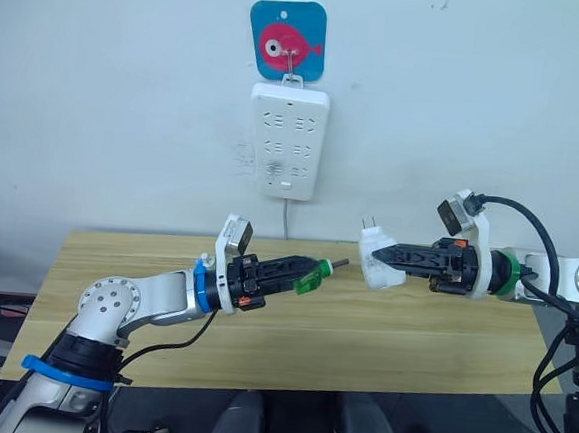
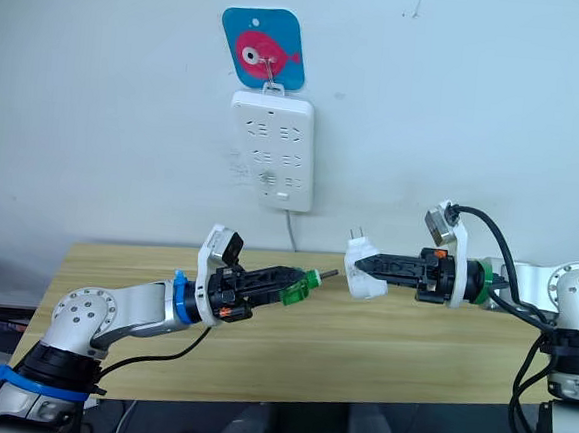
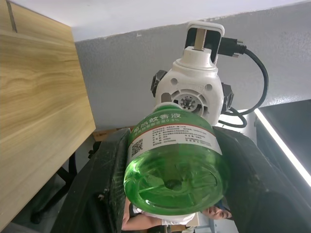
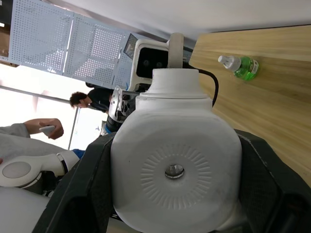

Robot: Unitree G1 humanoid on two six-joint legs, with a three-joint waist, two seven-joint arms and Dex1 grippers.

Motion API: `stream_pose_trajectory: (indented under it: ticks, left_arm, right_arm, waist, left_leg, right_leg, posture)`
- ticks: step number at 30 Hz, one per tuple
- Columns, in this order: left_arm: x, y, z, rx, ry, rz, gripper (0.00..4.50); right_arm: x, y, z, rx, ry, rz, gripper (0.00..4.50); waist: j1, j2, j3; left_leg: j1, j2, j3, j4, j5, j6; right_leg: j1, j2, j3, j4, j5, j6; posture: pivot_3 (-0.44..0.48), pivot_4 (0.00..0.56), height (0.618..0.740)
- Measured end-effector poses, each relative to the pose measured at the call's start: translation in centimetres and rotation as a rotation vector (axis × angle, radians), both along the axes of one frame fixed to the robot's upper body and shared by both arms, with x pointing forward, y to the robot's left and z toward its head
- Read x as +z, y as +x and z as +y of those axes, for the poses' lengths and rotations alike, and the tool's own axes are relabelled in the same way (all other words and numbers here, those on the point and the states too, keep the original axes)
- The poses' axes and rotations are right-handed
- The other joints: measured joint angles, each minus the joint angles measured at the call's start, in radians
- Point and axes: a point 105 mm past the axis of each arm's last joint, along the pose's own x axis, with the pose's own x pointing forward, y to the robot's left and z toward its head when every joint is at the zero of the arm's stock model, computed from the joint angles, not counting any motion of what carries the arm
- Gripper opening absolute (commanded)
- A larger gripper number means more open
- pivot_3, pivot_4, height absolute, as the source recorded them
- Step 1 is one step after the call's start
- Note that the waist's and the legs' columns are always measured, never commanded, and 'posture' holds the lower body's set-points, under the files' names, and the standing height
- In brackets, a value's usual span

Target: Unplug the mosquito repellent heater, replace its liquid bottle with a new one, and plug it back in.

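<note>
Now my right gripper [image 1: 382, 254] is pinching the heater [image 1: 374, 260], a small white rounded plug with two metal prongs that point up. I see it just right of the middle in the head views, up in the air over the wooden table [image 1: 289, 347]. In my right wrist view the heater's [image 4: 175, 174] round back sits between my two black fingers [image 4: 82, 194].

My left gripper [image 1: 310, 274] is pinching a green bottle [image 1: 313, 279] with its thin tip pointing across at the heater. The bottle and the heater are near each other but not touching. In my left wrist view the bottle [image 3: 175, 165] has green liquid inside and a white label with writing.

Another small green bottle [image 4: 240, 66] stands on the table, at the upper right of my right wrist view.

On the wall, top middle of the head views, hangs a long white power strip [image 1: 287, 141] under a blue card with a pink fish [image 1: 287, 40]. Its cord [image 1: 287, 218] runs down behind the table.

A person [image 4: 29, 131] shows at the left edge of my right wrist view.
</note>
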Motion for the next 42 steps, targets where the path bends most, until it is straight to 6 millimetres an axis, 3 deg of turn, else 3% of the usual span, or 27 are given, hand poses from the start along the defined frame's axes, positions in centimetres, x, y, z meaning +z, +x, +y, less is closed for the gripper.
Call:
stream_pose_trajectory:
  ticks: [3,6,9,13,15,22,28,32,35,38,42]
  left_arm:
    - [0.1,-1.0,0.4,-0.033,0.022,-0.025,2.26]
    - [-0.1,-1.6,1.2,-0.029,0.042,-0.033,2.26]
    - [-0.5,-1.8,2.0,-0.006,0.062,-0.034,2.26]
    - [-0.4,-2.5,1.7,-0.022,0.087,-0.077,2.26]
    - [-0.3,-2.7,1.4,-0.033,0.086,-0.094,2.26]
    - [-0.3,-2.9,1.0,-0.028,0.077,-0.1,2.26]
    - [-0.4,-3.1,1.1,-0.019,0.074,-0.104,2.26]
    - [-0.2,-3.3,1.0,-0.025,0.077,-0.115,2.26]
    - [-0.3,-3.3,1.0,-0.024,0.081,-0.117,2.26]
    - [-0.2,-3.2,1.0,-0.026,0.085,-0.127,2.26]
    - [-0.3,-2.7,0.9,-0.009,0.104,-0.172,2.26]
  right_arm:
    - [-0.4,0.8,-0.6,-0.047,-0.012,0.014,2.97]
    - [-2.3,2.7,-3.1,-0.207,-0.167,0.007,2.97]
    - [-6.5,4.7,-7.4,-0.398,-0.526,-0.036,2.97]
    - [-13.0,5.3,-13.3,-0.504,-0.981,-0.057,2.97]
    - [-14.0,5.6,-14.4,-0.519,-1.059,-0.075,2.97]
    - [-15.5,6.1,-15.6,-0.567,-1.146,-0.065,2.97]
    - [-15.7,6.1,-17.0,-0.641,-1.185,-0.044,2.97]
    - [-16.0,5.7,-17.4,-0.657,-1.189,-0.012,4.3]
    - [-16.5,4.8,-17.3,-0.639,-1.179,0.025,4.46]
    - [-15.3,4.8,-16.9,-0.631,-1.161,0.0,4.46]
    - [-12.1,5.4,-17.3,-0.656,-1.16,-0.089,4.46]
  waist:
    - [0.0,0.0,0.0]
    - [0.001,0.0,0.0]
    - [0.005,0.0,0.0]
    - [0.004,0.0,0.0]
    - [0.002,0.001,0.0]
    - [0.005,0.001,0.0]
    - [0.008,0.0,0.0]
    - [0.009,0.0,0.0]
    - [0.007,0.001,0.001]
    - [0.005,0.001,0.001]
    - [0.005,0.002,0.001]
  left_leg:
    - [0.0,0.0,0.0,0.0,0.0,0.0]
    - [0.0,0.0,0.001,0.0,0.0,0.0]
    - [0.0,-0.001,0.002,0.0,0.0,0.0]
    - [0.0,-0.001,0.006,0.0,0.0,-0.001]
    - [0.001,-0.001,0.008,0.0,0.0,-0.001]
    - [0.001,0.0,0.006,-0.001,0.0,-0.001]
    - [0.003,-0.001,0.002,-0.001,0.0,-0.001]
    - [0.003,-0.001,0.002,-0.001,0.0,-0.001]
    - [0.003,-0.001,0.002,-0.001,0.0,-0.001]
    - [0.003,-0.001,0.002,-0.001,0.0,-0.001]
    - [0.003,-0.001,0.002,-0.001,0.0,-0.001]
  right_leg:
    - [0.0,0.0,0.0,0.0,0.0,0.0]
    - [0.0,0.0,0.001,0.0,0.0,0.0]
    - [0.0,0.0,0.0,0.0,0.0,0.0]
    - [-0.001,-0.001,0.002,0.0,0.0,0.0]
    - [-0.001,-0.001,0.004,0.001,0.0,0.0]
    - [-0.001,-0.001,0.004,0.001,0.0,0.0]
    - [0.002,-0.001,0.003,0.0,0.0,0.0]
    - [0.003,-0.001,0.002,0.0,0.0,0.0]
    - [0.002,-0.001,0.003,0.0,0.0,0.0]
    - [0.002,-0.001,0.003,0.0,0.0,0.0]
    - [0.002,-0.001,0.002,-0.001,0.0,0.0]
  posture:
    - [-0.019,0.2,0.74]
    - [-0.017,0.212,0.74]
    - [-0.01,0.214,0.74]
    - [0.006,0.22,0.74]
    - [0.012,0.223,0.74]
    - [0.031,0.227,0.74]
    - [0.034,0.23,0.74]
    - [0.02,0.227,0.74]
    - [0.011,0.224,0.74]
    - [0.004,0.222,0.74]
    - [-0.021,0.22,0.74]
